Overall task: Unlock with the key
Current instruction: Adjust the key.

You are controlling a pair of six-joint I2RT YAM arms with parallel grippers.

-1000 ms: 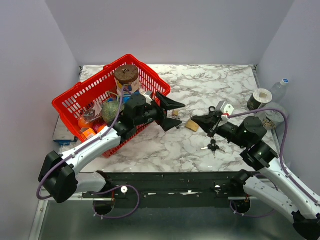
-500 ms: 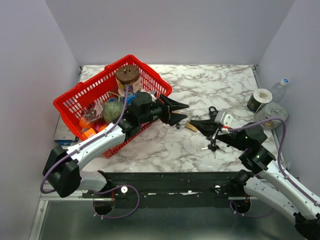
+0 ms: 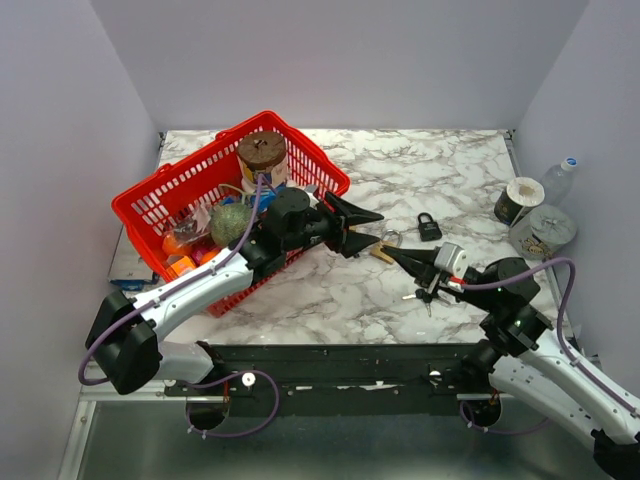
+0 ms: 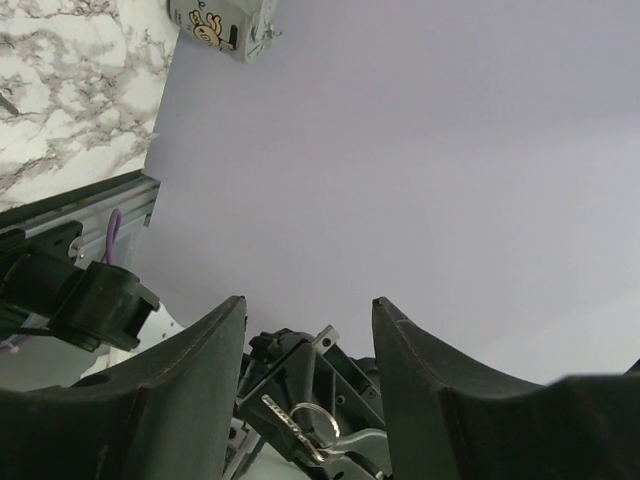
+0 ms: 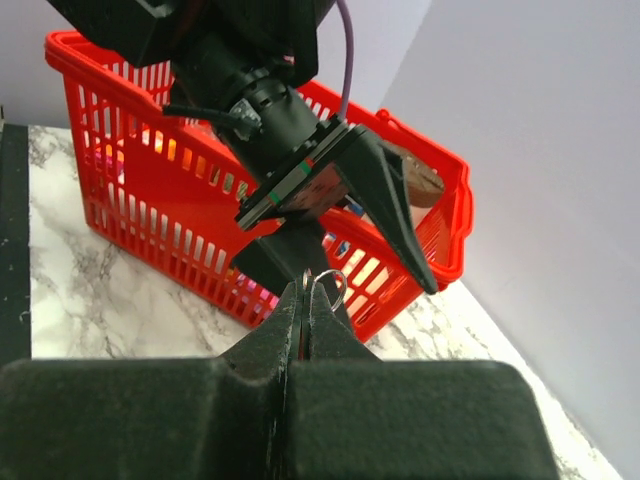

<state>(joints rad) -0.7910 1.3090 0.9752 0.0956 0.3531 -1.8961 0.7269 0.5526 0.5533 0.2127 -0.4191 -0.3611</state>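
pincer, right (image 5: 306, 296): fingers pressed together, clamped on a key (image 4: 290, 420) with its ring; left of the padlock (image 3: 428, 227) and apart from it.
pincer, left (image 3: 372, 228): fingers apart, nothing between them; further left of the padlock, tip to tip with its partner.
padlock: black, lying on the table (image 3: 450, 170), held by neither arm.
spare keys (image 3: 425, 293): on the table, nearer the arm bases than the padlock.
basket (image 3: 190, 185): red, full, well left of the padlock.
step: probably a handover or regrip of the key above the table; lock not yet reached.
next move: calls for a firm hold on the key's head with the blade free, one pincer steadying the padlock, then the blade lined up with the keyhole.
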